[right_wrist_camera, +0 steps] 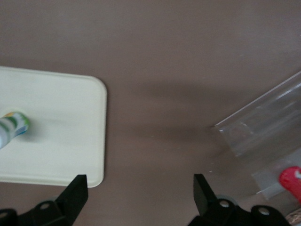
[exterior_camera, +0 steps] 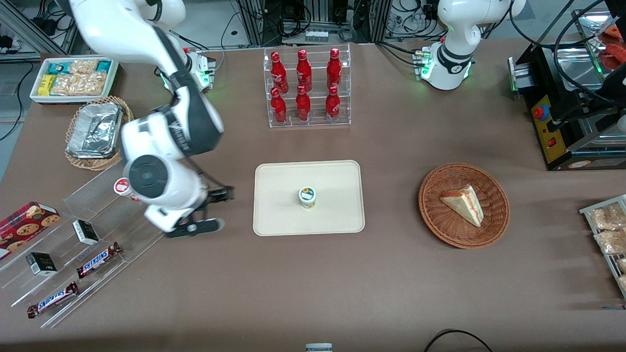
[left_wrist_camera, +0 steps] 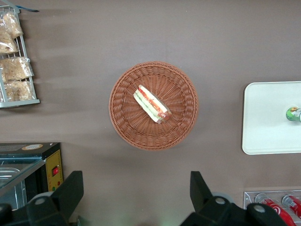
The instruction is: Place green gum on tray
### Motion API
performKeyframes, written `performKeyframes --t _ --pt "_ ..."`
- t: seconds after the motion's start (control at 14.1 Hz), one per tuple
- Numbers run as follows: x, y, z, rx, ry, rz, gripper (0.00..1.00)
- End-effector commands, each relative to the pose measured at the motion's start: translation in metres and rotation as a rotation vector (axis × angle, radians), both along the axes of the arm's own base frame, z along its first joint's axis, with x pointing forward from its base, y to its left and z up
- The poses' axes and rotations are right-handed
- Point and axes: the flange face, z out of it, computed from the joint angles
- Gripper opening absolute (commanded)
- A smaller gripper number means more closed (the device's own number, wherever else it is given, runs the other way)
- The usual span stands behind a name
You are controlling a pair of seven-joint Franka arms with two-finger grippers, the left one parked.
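The gum (exterior_camera: 307, 197) stands upright on the tray (exterior_camera: 283, 215), its long axis vertical and its round green-and-white lid facing up. It sits near the middle of the tray, clear of the low rim on every side. In the right wrist view the gum (right_wrist_camera: 13, 126) shows only partly, on the tray (right_wrist_camera: 66, 136); the left wrist view catches it at the tray's edge of frame (left_wrist_camera: 294, 113), on the tray (left_wrist_camera: 268, 117).

The gripper (exterior_camera: 208, 210) hangs over bare brown surface (exterior_camera: 313, 283) beside the tray, toward the working arm's end, well apart from the gum. In the right wrist view the gripper (right_wrist_camera: 138, 197) has its two fingers (right_wrist_camera: 75, 193) spread wide with only surface between them; it is released and holds nothing.

A red-lidded bottle (exterior_camera: 122, 187) stands on the clear rack (exterior_camera: 88, 215) just beside the arm's wrist; the same red lid (right_wrist_camera: 291, 179) shows in the wrist view. Lower steps of the rack carry Snickers bars (exterior_camera: 98, 259). A basket (exterior_camera: 440, 215) with a sandwich wedge (exterior_camera: 464, 203) lies toward the parked arm's end. A stand of red bottles (exterior_camera: 305, 88) sits farther from the front camera than the tray.
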Motion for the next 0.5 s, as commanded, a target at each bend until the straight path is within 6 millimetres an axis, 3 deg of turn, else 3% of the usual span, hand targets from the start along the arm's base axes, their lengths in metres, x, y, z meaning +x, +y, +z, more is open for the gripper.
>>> performKeyframes --t 0.0,0.14,0.43 --pt "-0.01 -0.073 0.022 0.033 -0.054 -0.05 1.0" --pt "-0.023 -0.121 0.039 0.052 -0.093 -0.104 1.0" --pt "-0.051 -0.175 0.069 0.083 -0.136 -0.065 1.0"
